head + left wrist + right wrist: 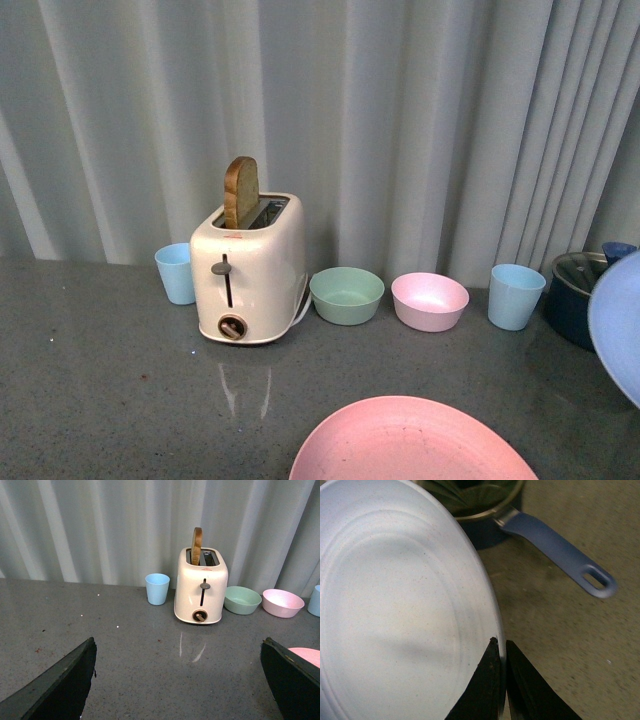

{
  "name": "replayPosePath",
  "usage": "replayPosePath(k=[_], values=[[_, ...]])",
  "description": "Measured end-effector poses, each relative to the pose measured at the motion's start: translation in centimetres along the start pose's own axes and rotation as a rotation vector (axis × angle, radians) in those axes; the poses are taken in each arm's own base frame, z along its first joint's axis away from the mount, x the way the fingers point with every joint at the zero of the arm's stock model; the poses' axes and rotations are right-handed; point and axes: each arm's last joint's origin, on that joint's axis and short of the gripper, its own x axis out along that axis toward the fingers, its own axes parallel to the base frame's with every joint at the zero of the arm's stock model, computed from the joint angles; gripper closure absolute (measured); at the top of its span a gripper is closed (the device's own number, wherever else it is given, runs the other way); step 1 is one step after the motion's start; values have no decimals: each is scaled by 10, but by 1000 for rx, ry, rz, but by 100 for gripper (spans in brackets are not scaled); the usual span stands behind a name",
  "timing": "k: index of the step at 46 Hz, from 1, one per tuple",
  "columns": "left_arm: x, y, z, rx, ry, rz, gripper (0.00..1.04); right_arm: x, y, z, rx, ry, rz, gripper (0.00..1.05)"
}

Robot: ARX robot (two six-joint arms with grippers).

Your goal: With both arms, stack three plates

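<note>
The pink plate lies on the grey counter at the front edge of the front view; a sliver of it shows in the left wrist view. The light blue plate hangs tilted at the right edge, off the counter. My right gripper is shut on its rim. My left gripper is open and empty above bare counter, its dark fingers wide apart. The cream-beige plate is out of view. Neither arm shows in the front view.
A cream toaster with a bread slice stands at the back, with a blue cup, a green bowl, a pink bowl and another blue cup along the curtain. A blue pot with a long handle sits at the right.
</note>
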Motion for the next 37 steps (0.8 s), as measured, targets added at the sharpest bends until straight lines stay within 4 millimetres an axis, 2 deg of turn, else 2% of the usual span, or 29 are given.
replayPosePath(k=[8, 9, 17, 21, 27, 37], values=[[0, 0, 0, 0, 0, 0, 7, 11, 46, 8, -19, -21, 113, 102], [0, 0, 0, 0, 0, 0, 7, 14, 56, 7, -21, -17, 139, 102], [0, 0, 0, 0, 0, 0, 7, 37, 126, -9, -51, 42, 294, 102], [0, 0, 0, 0, 0, 0, 7, 48, 150, -19, -48, 80, 346, 102], [0, 0, 0, 0, 0, 0, 7, 59, 168, -32, -29, 128, 385, 102], [0, 0, 0, 0, 0, 0, 7, 72, 180, -50, -2, 187, 394, 102]])
